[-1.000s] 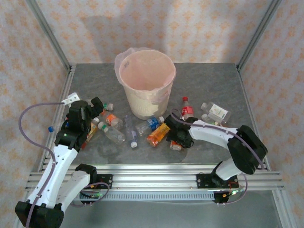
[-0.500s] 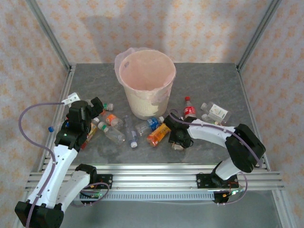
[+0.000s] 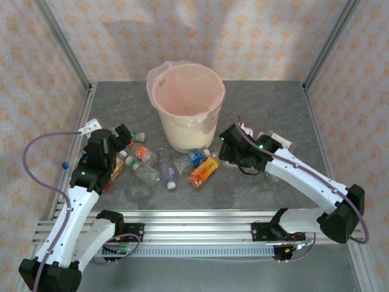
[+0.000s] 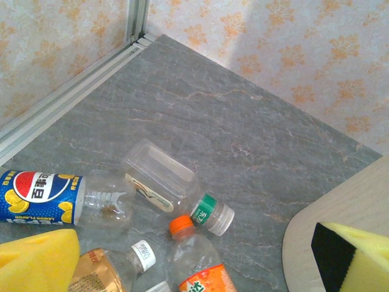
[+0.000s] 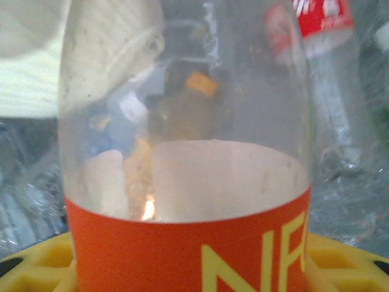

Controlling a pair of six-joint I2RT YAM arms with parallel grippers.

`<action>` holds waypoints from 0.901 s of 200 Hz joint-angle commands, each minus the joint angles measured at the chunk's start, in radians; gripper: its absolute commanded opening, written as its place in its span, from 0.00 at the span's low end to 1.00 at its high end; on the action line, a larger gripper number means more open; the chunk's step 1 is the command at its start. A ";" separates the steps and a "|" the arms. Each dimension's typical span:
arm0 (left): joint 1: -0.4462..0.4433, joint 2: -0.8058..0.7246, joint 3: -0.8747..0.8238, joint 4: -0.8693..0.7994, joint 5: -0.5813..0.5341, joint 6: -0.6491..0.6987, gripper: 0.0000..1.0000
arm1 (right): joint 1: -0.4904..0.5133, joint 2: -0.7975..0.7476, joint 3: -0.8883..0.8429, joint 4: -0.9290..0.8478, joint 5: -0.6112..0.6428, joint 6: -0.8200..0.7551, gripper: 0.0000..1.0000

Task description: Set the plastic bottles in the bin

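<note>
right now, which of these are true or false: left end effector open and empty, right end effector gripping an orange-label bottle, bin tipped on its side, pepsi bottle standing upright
1. The left end effector is open and holds nothing. True.
2. The right end effector grips a bottle with an orange label. True: the bottle sits between its yellow pads.
3. The bin lies tipped on its side. False: it stands upright on the table, mouth up.
4. The Pepsi bottle stands upright. False: it lies on its side on the table, next to other bottles.
</note>
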State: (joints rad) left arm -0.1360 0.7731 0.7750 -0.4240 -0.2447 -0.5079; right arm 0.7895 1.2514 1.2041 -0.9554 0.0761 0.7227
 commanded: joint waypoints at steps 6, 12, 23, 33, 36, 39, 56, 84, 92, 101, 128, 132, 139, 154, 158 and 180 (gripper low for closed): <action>-0.004 -0.014 -0.012 -0.016 -0.031 -0.017 1.00 | 0.005 -0.010 0.124 -0.139 0.163 -0.064 0.43; -0.003 -0.014 -0.011 -0.018 -0.032 -0.015 1.00 | 0.004 -0.009 0.150 -0.148 0.179 -0.073 0.43; -0.003 -0.014 -0.008 -0.022 -0.034 -0.015 1.00 | 0.005 -0.006 0.192 -0.154 0.206 -0.094 0.43; -0.003 -0.014 -0.007 -0.022 -0.036 -0.015 1.00 | 0.004 0.002 0.235 -0.150 0.217 -0.120 0.43; -0.003 -0.014 -0.005 -0.022 -0.035 -0.015 1.00 | 0.002 0.005 0.248 -0.149 0.219 -0.129 0.43; -0.002 -0.015 -0.005 -0.021 -0.037 -0.015 1.00 | 0.002 0.010 0.262 -0.149 0.223 -0.138 0.43; -0.003 -0.014 -0.002 -0.018 -0.034 -0.015 1.00 | 0.001 0.045 0.350 -0.144 0.226 -0.195 0.43; -0.003 -0.015 0.004 -0.026 -0.030 -0.013 1.00 | -0.004 0.133 0.530 -0.149 0.227 -0.282 0.44; -0.004 -0.015 0.007 -0.031 -0.031 -0.012 1.00 | -0.006 0.159 0.588 -0.150 0.224 -0.310 0.44; -0.003 -0.015 0.011 -0.036 -0.033 -0.011 1.00 | -0.008 0.196 0.651 -0.150 0.219 -0.340 0.44; -0.002 -0.020 0.015 -0.043 -0.024 -0.006 1.00 | -0.017 0.329 0.858 -0.162 0.204 -0.421 0.44; -0.003 -0.021 0.015 -0.044 -0.022 -0.006 1.00 | -0.019 0.348 0.888 -0.166 0.201 -0.430 0.44; -0.002 -0.023 0.013 -0.044 -0.018 -0.006 1.00 | -0.023 0.383 0.937 -0.170 0.197 -0.445 0.44; -0.003 -0.030 0.010 -0.042 -0.018 -0.005 1.00 | -0.028 0.448 1.029 -0.169 0.193 -0.465 0.44; -0.003 -0.032 0.008 -0.044 -0.016 -0.004 1.00 | -0.028 0.464 1.049 -0.168 0.191 -0.469 0.44; -0.002 -0.038 0.007 -0.044 -0.018 -0.001 1.00 | -0.038 0.549 1.153 -0.155 0.164 -0.496 0.44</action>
State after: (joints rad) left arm -0.1360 0.7528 0.7750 -0.4431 -0.2443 -0.5079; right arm 0.7620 1.7325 2.2570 -1.0969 0.2573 0.2955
